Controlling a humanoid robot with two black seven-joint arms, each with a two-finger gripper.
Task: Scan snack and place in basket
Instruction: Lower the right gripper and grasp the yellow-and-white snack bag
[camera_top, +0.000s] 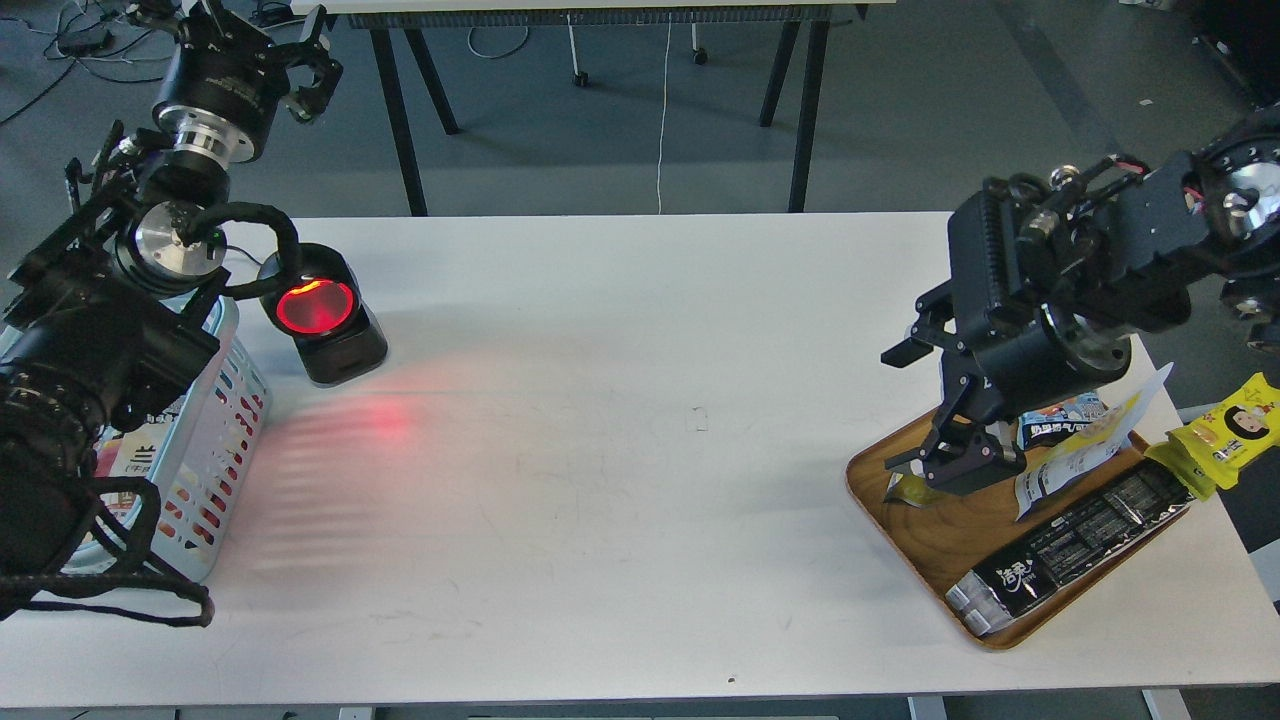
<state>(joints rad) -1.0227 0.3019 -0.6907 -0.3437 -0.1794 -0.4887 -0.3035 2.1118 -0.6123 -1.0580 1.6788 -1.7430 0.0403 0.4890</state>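
Observation:
The snack (903, 490) stands at the left end of a wooden tray; only its yellow lower corner shows below my right gripper. My right gripper (945, 468) is above the pouch, fingers pointing down and apart, and looks open. The pale blue basket (215, 430) stands at the table's left edge, partly hidden by my left arm. My left gripper (305, 65) is raised beyond the table's far left corner, open and empty.
A black scanner (322, 320) with a glowing red window stands by the basket and throws red light on the table. The wooden tray (925, 545) also holds a mostly white pouch (1075, 455), a small blue packet (1060, 422) and a long black packet (1070, 545). A bright yellow cartoon packet (1225, 430) lies at the table's right edge.

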